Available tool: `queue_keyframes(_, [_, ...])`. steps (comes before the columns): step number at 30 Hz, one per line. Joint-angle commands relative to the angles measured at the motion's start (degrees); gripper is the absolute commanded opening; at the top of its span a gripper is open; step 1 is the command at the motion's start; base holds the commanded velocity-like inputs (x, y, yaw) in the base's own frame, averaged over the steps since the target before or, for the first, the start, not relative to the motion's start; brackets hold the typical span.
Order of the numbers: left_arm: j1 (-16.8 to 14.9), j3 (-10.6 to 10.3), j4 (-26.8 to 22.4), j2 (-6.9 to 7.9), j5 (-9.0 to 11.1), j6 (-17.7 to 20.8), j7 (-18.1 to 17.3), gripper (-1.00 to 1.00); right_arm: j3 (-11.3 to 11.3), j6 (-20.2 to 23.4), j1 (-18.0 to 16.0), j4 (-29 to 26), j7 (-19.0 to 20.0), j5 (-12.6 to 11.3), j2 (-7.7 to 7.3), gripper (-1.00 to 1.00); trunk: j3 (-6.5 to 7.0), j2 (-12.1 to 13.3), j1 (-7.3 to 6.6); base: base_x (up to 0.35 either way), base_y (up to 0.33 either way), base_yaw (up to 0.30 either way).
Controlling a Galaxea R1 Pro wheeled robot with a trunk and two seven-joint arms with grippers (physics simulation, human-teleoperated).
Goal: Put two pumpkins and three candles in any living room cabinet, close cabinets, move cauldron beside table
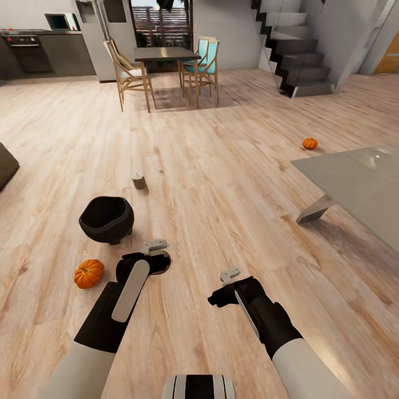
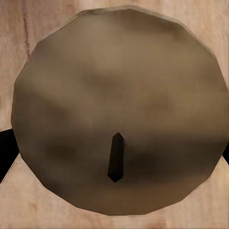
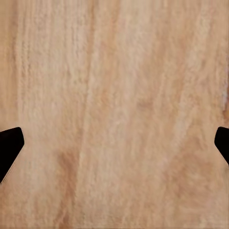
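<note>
Left gripper hung low over the wood floor, wrist pointed straight down, and its wrist camera looked right onto the round top of a candle, dark wick lying off-centre; a black fingertip peeked out at one side of that candle and a sliver of another at the other side, so the fingers straddled it, but whether they actually pinched it could not be told. Right gripper hovered over bare planks, its two dark fingertips at opposite edges of its wrist view, spread wide with nothing between them. Just ahead of the left arm sat the black cauldron on the floor, and a pumpkin lay beside that arm, near the cauldron's base. Beyond the cauldron a second candle stood upright, alone on the boards. Well off to the right the other pumpkin rested on the floor, near the far corner of a grey table. At the back of the room stood a dark dining table with wooden chairs around it, and a staircase rose to its right.
</note>
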Motion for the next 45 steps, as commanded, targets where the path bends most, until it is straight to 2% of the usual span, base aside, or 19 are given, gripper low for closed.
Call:
queue_keyframes(1, [0.0, 0.0, 0.0, 0.00, -0.2, 0.0, -0.1, -1.00, 0.0, 0.0, 0.0, 0.0, 0.0, 0.0, 0.01, 1.00, 0.23, 0.0, -0.02, 0.000, 0.000, 0.288])
queue_keyframes(7, [0.0, 0.0, 0.1, 0.00, -0.1, -0.4, -0.1, -1.00, 0.0, 0.0, 0.0, 0.1, 0.0, -0.1, 0.00, 1.00, 1.56, 0.1, -0.18, 0.000, 0.000, 0.230])
queue_keyframes(20, [0.0, 0.0, 0.3, 0.00, 0.0, -0.4, -0.2, -1.00, 0.1, 0.0, 0.0, 0.5, 0.0, -0.3, 0.07, 1.00, 4.44, 0.3, -0.51, 0.033, 0.000, 0.012])
queue_keyframes(28, [0.0, 0.0, 0.4, 0.00, 0.7, -0.4, -0.2, -1.00, 0.1, 0.0, 0.0, 0.5, -0.1, -0.3, 0.07, 1.00, 4.44, 0.3, -0.51, 0.314, -0.017, 0.000])
queue_keyframes(31, [0.0, 0.0, 1.3, 0.04, 0.8, -0.5, -0.2, -1.00, 0.1, -0.1, 0.0, 2.6, -0.1, -0.2, 0.23, 1.00, 4.44, 0.3, -0.51, 0.328, -0.090, 0.000])
queue_keyframes(35, [0.0, 0.0, 1.4, 0.01, 0.8, -0.5, -0.2, -1.00, 0.0, -2.7, 0.0, 5.0, -0.2, -0.3, 0.03, 1.00, 4.44, 0.3, -0.51, 0.328, -0.091, 0.000])
queue_keyframes(41, [0.0, -0.1, 1.5, 0.00, 0.8, -0.5, -0.2, -1.00, -2.6, -10.4, 0.0, 17.2, -0.4, 0.0, -0.17, 1.00, 4.44, 0.3, -0.51, 0.328, -0.091, 0.000])
queue_keyframes(45, [0.1, -0.1, 1.9, 0.00, 0.8, -0.6, -0.2, -1.00, -2.8, -11.9, 0.0, 19.5, -2.2, -0.1, -0.54, 1.00, 4.44, 0.3, -0.51, 0.328, -0.089, 0.000])
